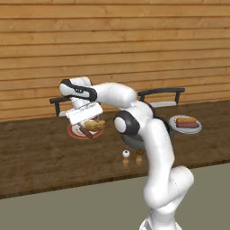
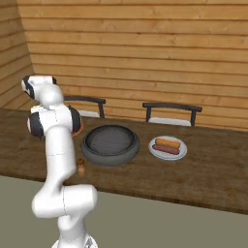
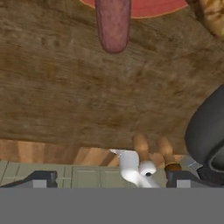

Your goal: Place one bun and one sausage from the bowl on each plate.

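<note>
My gripper (image 1: 86,119) hovers just above the red-rimmed plate (image 1: 73,131) at the table's left, and its fingertips (image 3: 43,177) stand wide apart with nothing between them. A reddish sausage (image 3: 113,22) and a golden bun (image 3: 213,16) lie on that red plate (image 3: 144,4). The wide dark bowl (image 2: 110,143) in the middle of the table looks empty; in the left base view my arm covers most of it. To the right a grey plate (image 2: 167,147) carries a bun (image 2: 167,142) and a sausage (image 2: 165,149).
Two small shakers (image 1: 126,157) (image 1: 139,157) stand near the table's front edge before the bowl. Two dark chairs (image 2: 170,109) (image 2: 86,102) sit behind the wooden table (image 2: 203,179), against a plank wall. The table's front edge runs close to my base.
</note>
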Controlling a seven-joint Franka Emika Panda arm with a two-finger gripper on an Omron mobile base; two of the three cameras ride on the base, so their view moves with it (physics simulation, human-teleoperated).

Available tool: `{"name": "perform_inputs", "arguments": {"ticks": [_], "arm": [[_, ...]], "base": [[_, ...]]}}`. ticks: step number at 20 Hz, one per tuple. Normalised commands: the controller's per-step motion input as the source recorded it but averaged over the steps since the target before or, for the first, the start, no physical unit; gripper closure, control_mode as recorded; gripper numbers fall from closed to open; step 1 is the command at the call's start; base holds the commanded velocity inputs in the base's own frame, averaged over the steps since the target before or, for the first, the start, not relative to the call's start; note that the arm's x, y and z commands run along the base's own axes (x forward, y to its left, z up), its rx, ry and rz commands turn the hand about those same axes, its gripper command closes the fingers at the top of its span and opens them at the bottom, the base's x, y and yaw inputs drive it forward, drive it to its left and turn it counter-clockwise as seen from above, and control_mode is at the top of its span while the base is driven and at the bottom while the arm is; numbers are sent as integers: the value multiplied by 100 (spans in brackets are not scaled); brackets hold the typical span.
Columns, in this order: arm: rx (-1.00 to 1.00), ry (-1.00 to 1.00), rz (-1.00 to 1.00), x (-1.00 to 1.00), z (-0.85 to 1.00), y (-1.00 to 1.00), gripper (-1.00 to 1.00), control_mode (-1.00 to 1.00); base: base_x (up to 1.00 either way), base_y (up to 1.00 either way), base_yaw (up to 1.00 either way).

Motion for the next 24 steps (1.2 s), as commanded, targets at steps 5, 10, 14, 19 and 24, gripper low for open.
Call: {"name": "perform_inputs", "arguments": {"ticks": [5, 10, 14, 19, 24], "arm": [[10, -18, 0, -43, 55, -36, -100, -100], [8, -15, 0, -41, 63, -54, -100, -100], [9, -8, 0, -34, 61, -66, -100, -100], [13, -10, 0, -33, 52, -75, -100, -100], [22, -22, 0, -47, 22, -86, -100, -100]], "base": [[0, 0, 0], [0, 0, 0], [0, 0, 0], [0, 0, 0], [0, 0, 0]]}}
